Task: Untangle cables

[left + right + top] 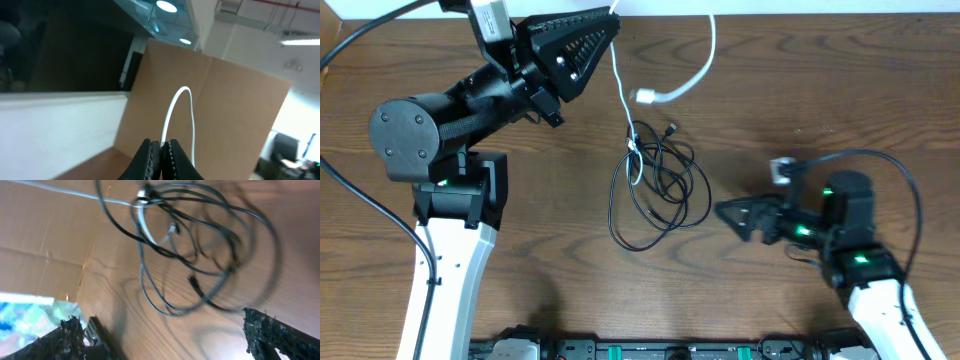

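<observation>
where the left gripper (161, 149) shows in its own wrist view, its two fingers (145, 161) are pressed together on the white cable (172, 107), which rises from the tips in a narrow arch against a brown cardboard panel (235, 110). seen from overhead, this gripper (612, 22) sits at the far edge of the wooden table (840, 90), pointing toward the robot's right. one run of the white cable (623, 95) drops from it into the tangle and crosses the upper left of the black loops. another run curves round near the frame's top and ends at a white plug (645, 97) hanging in the air above the table. the right gripper (728, 213) has its jaws spread wide with nothing between them, aimed at the tangle from the robot's right, near it but apart. in its wrist view the fingers (67, 340) stand at the two lower corners, with the black cables (200, 260) ahead, somewhat blurred. the black cables (660, 190) lie mid-table in loose overlapping loops, a small black plug (672, 128) at their far side. how many cords make up the loops cannot be told.
</observation>
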Robot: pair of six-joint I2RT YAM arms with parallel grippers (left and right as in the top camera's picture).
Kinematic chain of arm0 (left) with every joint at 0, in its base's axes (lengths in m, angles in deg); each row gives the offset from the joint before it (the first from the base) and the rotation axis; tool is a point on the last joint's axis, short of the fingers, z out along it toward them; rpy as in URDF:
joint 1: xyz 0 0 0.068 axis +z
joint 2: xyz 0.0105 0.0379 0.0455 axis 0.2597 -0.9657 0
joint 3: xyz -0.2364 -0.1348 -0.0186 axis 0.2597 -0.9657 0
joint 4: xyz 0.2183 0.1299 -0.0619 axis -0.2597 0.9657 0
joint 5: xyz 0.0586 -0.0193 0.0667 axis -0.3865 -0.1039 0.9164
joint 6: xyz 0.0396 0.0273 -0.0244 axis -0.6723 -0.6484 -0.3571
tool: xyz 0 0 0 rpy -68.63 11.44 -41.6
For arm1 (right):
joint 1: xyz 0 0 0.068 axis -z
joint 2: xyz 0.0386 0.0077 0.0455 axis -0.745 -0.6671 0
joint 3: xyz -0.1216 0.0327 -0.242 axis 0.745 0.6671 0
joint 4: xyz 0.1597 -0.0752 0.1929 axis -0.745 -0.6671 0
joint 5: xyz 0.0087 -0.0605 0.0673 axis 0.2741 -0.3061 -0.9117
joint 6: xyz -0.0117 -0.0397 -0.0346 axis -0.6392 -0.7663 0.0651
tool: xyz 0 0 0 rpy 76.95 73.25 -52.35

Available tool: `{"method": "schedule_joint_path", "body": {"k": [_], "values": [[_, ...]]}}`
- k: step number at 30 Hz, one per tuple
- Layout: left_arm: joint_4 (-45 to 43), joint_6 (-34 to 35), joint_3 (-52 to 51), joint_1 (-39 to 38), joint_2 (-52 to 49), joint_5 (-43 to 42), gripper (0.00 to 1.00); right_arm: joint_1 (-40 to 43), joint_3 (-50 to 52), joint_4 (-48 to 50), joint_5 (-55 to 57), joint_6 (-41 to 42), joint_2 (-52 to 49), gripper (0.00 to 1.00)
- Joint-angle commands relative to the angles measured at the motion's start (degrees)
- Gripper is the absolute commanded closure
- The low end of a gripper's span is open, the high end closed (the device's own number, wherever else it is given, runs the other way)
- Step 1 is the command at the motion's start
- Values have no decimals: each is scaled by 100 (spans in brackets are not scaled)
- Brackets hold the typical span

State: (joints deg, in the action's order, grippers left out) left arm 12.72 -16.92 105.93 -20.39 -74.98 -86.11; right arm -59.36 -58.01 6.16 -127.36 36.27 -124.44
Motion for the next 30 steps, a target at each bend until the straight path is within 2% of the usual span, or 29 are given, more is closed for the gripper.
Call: {"method": "schedule_joint_path", "body": {"k": [1, 6, 14, 18, 21, 22, 24, 26, 27, 28, 30], "values": [[-52, 614, 74, 13, 48, -186, 92, -798, -66, 533, 1060, 417, -321, 1], [-96, 767, 74, 13, 68, -190, 93, -1766, -68, 1266, 2577, 675, -1023, 1], [-96, 815, 74, 13, 66, -197, 93, -2470, -68, 2964, 3939, 619, -2203, 1], [-96, 951, 74, 13, 66, -195, 93, -2677, -144, 4210, 3993, 258, -2911, 1], [-94, 960, 74, 13, 66, -201, 93, -2833, -455, 4409, 3993, 256, -3460, 1], [-94, 960, 74, 13, 63, -201, 93, -2885, -597, 4347, 3998, 245, -3628, 7], [-94, 960, 72, 13, 63, -208, 93, -2955, -879, 4109, 4028, 44, -3908, 51], [-94, 955, 72, 15, 66, -339, 93, -2933, -1060, 3744, 4162, 46, -3969, 85], [-94, 946, 74, 17, 63, -452, 93, -2907, -1102, 3598, 4234, 42, -3932, 94], [-92, 883, 72, 26, 63, -669, 92, -2846, -1123, 3373, 4347, 42, -3794, 99], [-92, 813, 72, 39, 61, -946, 92, -2741, -1123, 3047, 4503, -33, -3536, 99]]}}
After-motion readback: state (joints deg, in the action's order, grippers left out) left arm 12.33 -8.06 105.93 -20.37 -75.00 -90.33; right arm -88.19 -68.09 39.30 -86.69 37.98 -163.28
